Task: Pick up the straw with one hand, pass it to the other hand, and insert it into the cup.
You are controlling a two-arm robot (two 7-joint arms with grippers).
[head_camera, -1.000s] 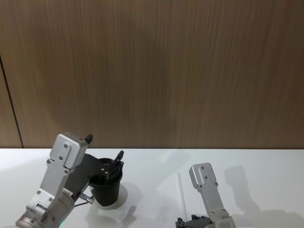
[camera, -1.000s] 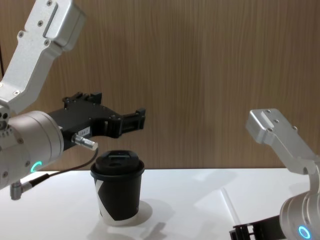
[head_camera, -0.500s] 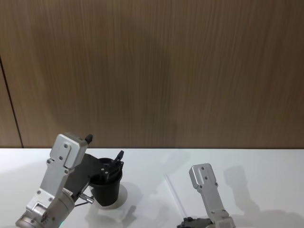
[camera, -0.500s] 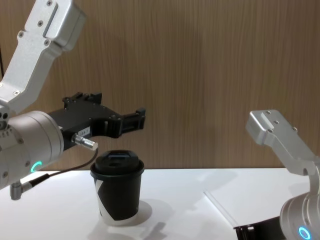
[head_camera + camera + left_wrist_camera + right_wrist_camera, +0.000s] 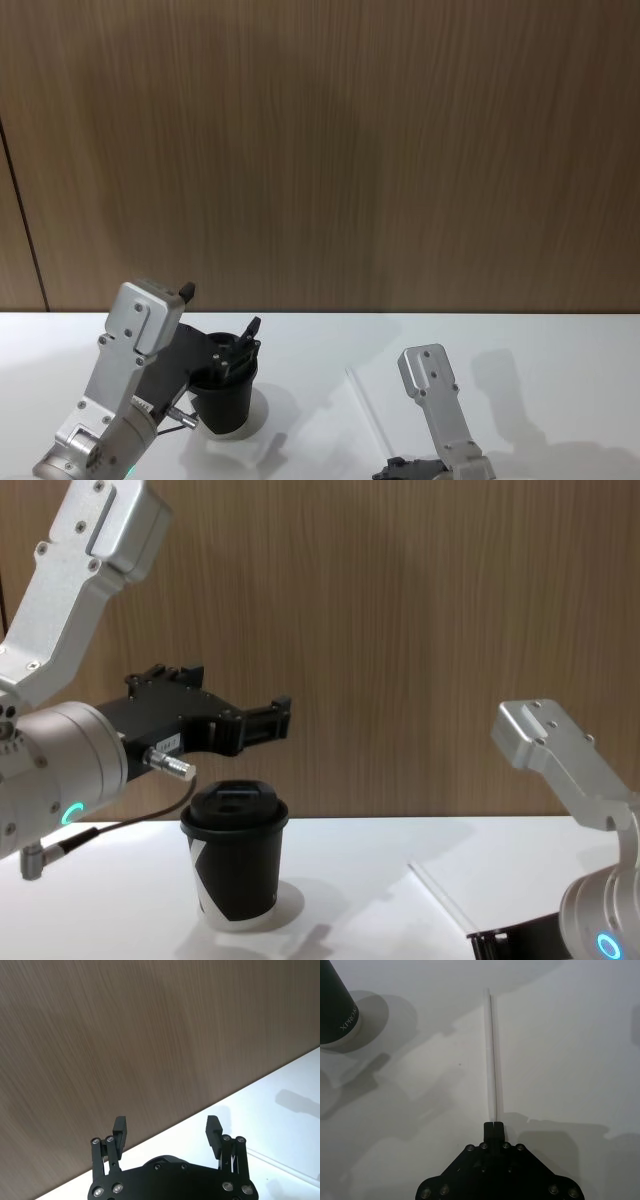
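The thin white straw [image 5: 491, 1050] lies low over the white table, and my right gripper [image 5: 494, 1127] is shut on its near end. The straw [image 5: 366, 412] slants away to the left in the head view, and in the chest view it [image 5: 440, 900] reaches toward the black cup [image 5: 235, 865]. The cup [image 5: 225, 400] stands upright with its lid on, left of the straw. My left gripper [image 5: 272, 720] hovers open just above and behind the cup's lid, its fingers [image 5: 119, 1128] spread wide. The right gripper [image 5: 398, 468] sits at the bottom edge of the head view.
The white table [image 5: 560, 350] runs back to a brown wood-grain wall [image 5: 320, 150]. A dark cable [image 5: 110, 825] hangs from my left wrist beside the cup. The right arm's grey link [image 5: 550, 750] rises at the right.
The straw's far end has swung to the left, toward the cup, with the right gripper holding its near end. In the last half second nothing visibly moved. The left arm stayed still.
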